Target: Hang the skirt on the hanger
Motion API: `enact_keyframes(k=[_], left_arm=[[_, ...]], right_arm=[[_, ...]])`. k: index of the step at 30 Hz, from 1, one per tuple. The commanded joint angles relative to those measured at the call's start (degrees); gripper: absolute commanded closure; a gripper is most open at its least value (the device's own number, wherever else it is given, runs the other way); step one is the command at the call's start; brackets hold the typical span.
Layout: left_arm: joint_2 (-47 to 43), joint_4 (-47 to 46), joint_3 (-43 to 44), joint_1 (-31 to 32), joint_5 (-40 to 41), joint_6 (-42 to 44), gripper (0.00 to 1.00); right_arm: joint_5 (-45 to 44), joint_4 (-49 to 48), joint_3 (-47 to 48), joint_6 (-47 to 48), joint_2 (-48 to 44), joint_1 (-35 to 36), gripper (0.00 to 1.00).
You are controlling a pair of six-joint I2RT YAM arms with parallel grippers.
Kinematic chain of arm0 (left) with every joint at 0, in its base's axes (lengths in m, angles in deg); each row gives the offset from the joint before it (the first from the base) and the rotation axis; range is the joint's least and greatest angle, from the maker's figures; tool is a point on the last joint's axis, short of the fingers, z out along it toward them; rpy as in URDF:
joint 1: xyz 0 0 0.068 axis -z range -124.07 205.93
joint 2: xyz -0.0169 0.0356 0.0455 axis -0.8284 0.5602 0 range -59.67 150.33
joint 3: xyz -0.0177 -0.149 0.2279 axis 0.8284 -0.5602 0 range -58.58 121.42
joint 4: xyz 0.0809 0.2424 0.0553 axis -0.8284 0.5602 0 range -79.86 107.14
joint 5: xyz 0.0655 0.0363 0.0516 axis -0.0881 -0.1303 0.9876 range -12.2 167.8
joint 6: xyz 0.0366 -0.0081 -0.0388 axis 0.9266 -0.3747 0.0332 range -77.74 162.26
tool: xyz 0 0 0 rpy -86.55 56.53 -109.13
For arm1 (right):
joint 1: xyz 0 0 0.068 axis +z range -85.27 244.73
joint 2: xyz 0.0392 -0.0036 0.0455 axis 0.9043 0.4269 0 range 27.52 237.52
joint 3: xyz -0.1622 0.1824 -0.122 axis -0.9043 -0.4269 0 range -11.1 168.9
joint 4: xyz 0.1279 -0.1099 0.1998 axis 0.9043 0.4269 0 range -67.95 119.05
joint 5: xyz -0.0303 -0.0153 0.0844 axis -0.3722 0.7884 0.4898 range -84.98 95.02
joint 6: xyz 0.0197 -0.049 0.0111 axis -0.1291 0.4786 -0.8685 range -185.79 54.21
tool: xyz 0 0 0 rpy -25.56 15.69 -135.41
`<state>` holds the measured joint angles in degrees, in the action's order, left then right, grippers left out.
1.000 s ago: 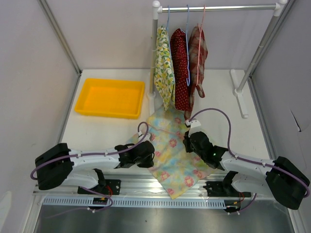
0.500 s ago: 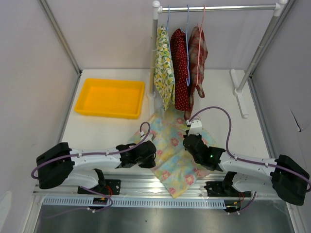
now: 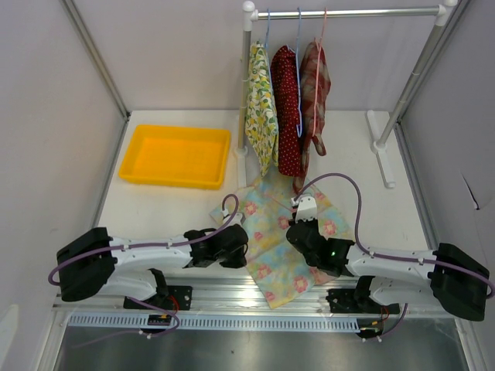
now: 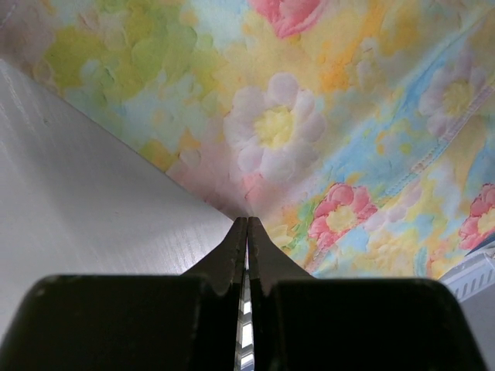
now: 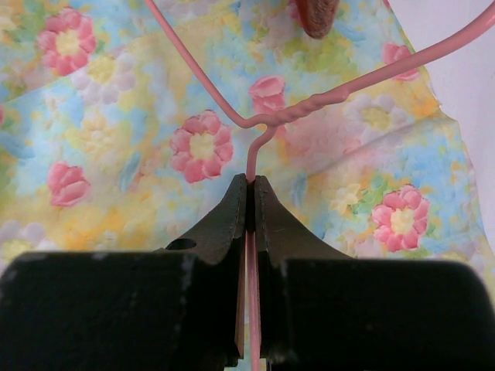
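Note:
The floral skirt lies spread on the white table between my two arms. It fills much of the left wrist view and the right wrist view. My left gripper is shut on the skirt's left edge, with the cloth pinched at its tips. My right gripper rests over the skirt's middle. It is shut on the stem of a pink wire hanger, whose arms lie over the skirt.
A yellow tray sits at the back left. A white garment rack stands at the back with three hung garments, and its foot is at the right. A metal rail runs along the near edge.
My right gripper has moved left and nearer with the hanger. The skirt has shifted, spreading more to the right of it. My left gripper has hardly moved.

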<state>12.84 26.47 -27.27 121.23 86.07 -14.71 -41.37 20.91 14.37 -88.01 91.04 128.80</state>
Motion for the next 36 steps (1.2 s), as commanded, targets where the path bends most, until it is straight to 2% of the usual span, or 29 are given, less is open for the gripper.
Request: enact_keyframes(k=[1,6,9,13,17,22,24,29,36], left_arm=[[-0.17,-0.34,2.00,0.18,-0.10,0.19,0.95],[-3.86,-2.00,3.40,0.71,-0.63,1.33,0.79],[-5.89,-4.28,4.11,1.58,-1.15,2.12,0.64],[-3.70,-8.50,4.11,2.73,-2.99,2.13,0.60],[3.50,-11.32,4.99,5.71,-4.23,1.25,0.63],[10.37,-11.60,3.85,6.07,-5.37,-1.74,0.81],[9.85,-10.81,2.28,5.72,-4.24,-2.70,0.85],[5.55,-8.35,-0.72,3.88,-3.09,-3.23,0.89],[2.99,-9.12,-2.74,2.91,-3.52,-2.53,0.87]], right_arm=[[-5.29,-1.40,1.86,0.86,1.95,0.44,1.00],[-5.20,-1.93,1.86,-0.02,3.09,0.88,1.00],[-5.11,-2.19,2.03,0.33,3.53,0.88,1.00],[-5.64,-2.19,2.30,0.86,3.97,0.88,1.00],[-5.90,-3.07,2.21,1.91,4.06,0.88,1.00],[-6.34,-3.60,2.12,3.58,3.54,0.88,1.00],[-6.87,-3.60,2.30,4.28,3.36,0.88,1.00],[-8.36,-4.39,1.95,5.78,2.13,0.62,1.00],[-8.19,-4.83,2.83,8.95,1.17,-0.88,1.00]])
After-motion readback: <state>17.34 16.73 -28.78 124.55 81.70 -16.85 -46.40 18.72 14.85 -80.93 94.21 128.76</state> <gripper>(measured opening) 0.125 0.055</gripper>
